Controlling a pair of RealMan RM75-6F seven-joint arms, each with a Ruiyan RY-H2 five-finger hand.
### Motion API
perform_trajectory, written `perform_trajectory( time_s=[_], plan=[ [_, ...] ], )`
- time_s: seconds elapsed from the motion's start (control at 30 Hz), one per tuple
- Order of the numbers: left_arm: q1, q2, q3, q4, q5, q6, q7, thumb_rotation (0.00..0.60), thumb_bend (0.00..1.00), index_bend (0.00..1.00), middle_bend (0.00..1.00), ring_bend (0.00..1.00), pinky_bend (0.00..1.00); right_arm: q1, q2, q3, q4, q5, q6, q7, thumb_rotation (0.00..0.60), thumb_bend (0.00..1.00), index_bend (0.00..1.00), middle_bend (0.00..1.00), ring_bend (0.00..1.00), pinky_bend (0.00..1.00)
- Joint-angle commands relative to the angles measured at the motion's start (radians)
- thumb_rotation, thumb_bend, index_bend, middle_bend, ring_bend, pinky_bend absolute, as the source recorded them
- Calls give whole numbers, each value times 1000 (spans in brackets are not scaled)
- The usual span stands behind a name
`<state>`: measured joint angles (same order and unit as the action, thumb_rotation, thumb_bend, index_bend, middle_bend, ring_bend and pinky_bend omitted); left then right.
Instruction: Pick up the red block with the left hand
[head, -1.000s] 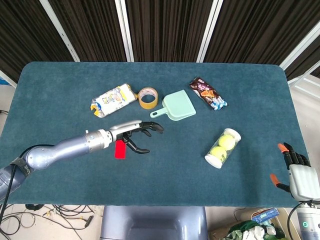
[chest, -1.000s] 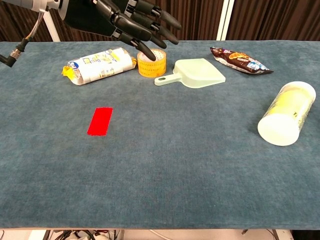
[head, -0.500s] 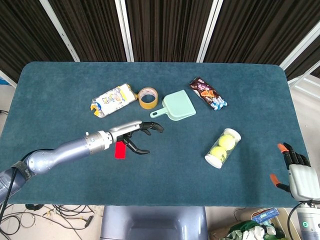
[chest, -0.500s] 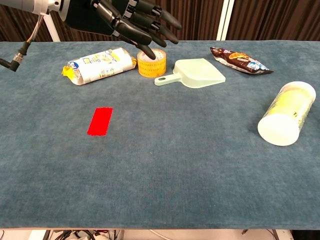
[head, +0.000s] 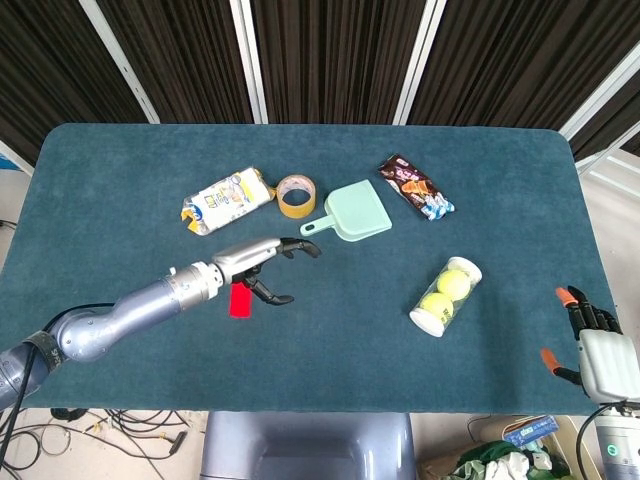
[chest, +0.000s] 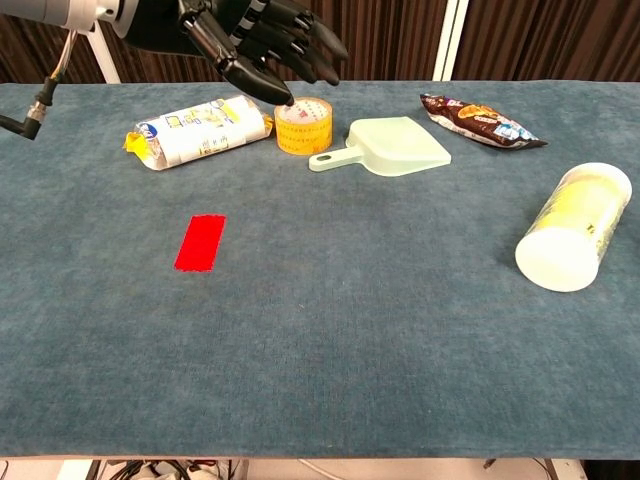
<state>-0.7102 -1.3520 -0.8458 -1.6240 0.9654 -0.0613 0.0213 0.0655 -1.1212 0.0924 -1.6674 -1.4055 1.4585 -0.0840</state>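
The red block (chest: 201, 242) lies flat on the blue table, left of centre; in the head view the red block (head: 239, 300) shows partly under my left hand. My left hand (head: 267, 264) hovers above it with fingers spread and nothing in them. From the chest camera the left hand (chest: 252, 40) appears high at the top left, well above the cloth and apart from the block. My right hand (head: 597, 348) hangs off the table's right front corner, fingers apart and empty.
Behind the block lie a snack bag (chest: 197, 132), a yellow tape roll (chest: 303, 125) and a mint dustpan (chest: 393, 146). A chocolate wrapper (chest: 480, 121) is at the back right. A tube of tennis balls (chest: 571, 240) lies on its side at right.
The left hand has drawn back slightly toward the left and sunk a little, its fingers still spread. The red block and the right hand have not moved.
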Motion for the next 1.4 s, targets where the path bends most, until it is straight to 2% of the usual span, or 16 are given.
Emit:
perform_trajectory(
  time_s=[0.03, 0.1, 0.23, 0.3, 0.37, 0.4, 0.5, 0.67, 0.87, 1.0, 1.17, 1.4],
  plan=[
    [-21, 15, 102, -2, 136, 195, 99, 600, 280, 172, 186, 75, 181, -1, 1, 0, -2, 1, 1, 2, 600, 188, 125, 73, 183, 185],
    [-33, 22, 149, 16, 187, 277, 153, 600, 280, 173, 197, 83, 172, -1, 1, 0, -2, 1, 0, 2, 600, 188, 124, 73, 183, 185],
    [-48, 11, 227, 71, 210, 436, 241, 600, 282, 177, 212, 105, 177, -1, 0, -1, -2, 0, 0, 0, 600, 188, 125, 73, 183, 185],
    [-62, 11, 259, 97, 193, 474, 276, 600, 285, 183, 234, 175, 271, -1, -1, -1, -4, 3, -3, 1, 600, 188, 125, 73, 183, 185],
    [-76, 4, 280, 119, 173, 518, 304, 600, 288, 202, 298, 292, 427, 0, -1, -1, -3, 3, -3, -1, 600, 188, 125, 73, 183, 185],
    [-81, -7, 288, 131, 164, 548, 314, 600, 289, 210, 333, 335, 472, 0, -1, -1, -3, 2, -2, -2, 600, 188, 125, 73, 184, 185],
    [-98, -34, 318, 165, 128, 599, 338, 600, 294, 226, 429, 448, 535, -1, -2, -1, -3, 2, 0, -5, 600, 188, 124, 73, 188, 185],
    [-146, -53, 379, 221, 56, 609, 384, 600, 298, 302, 563, 544, 589, -1, -2, -1, -3, 2, 0, -6, 600, 188, 125, 73, 188, 185],
    [-230, -81, 476, 285, -51, 606, 463, 600, 305, 312, 670, 628, 653, 0, -1, 0, -3, 5, -3, -1, 600, 188, 125, 73, 188, 185],
    [-274, -93, 519, 304, -118, 586, 486, 600, 305, 328, 750, 698, 701, 0, -1, 1, -3, 8, -5, -1, 600, 189, 125, 73, 188, 185],
    [-342, -102, 593, 328, -242, 563, 529, 600, 305, 348, 800, 742, 724, 1, 1, 3, -2, 10, -6, 3, 600, 188, 125, 73, 189, 185],
    [-407, -125, 664, 338, -373, 555, 538, 600, 309, 425, 825, 765, 736, 1, 2, 3, -2, 9, -6, 7, 600, 188, 125, 73, 189, 185]
  ],
)
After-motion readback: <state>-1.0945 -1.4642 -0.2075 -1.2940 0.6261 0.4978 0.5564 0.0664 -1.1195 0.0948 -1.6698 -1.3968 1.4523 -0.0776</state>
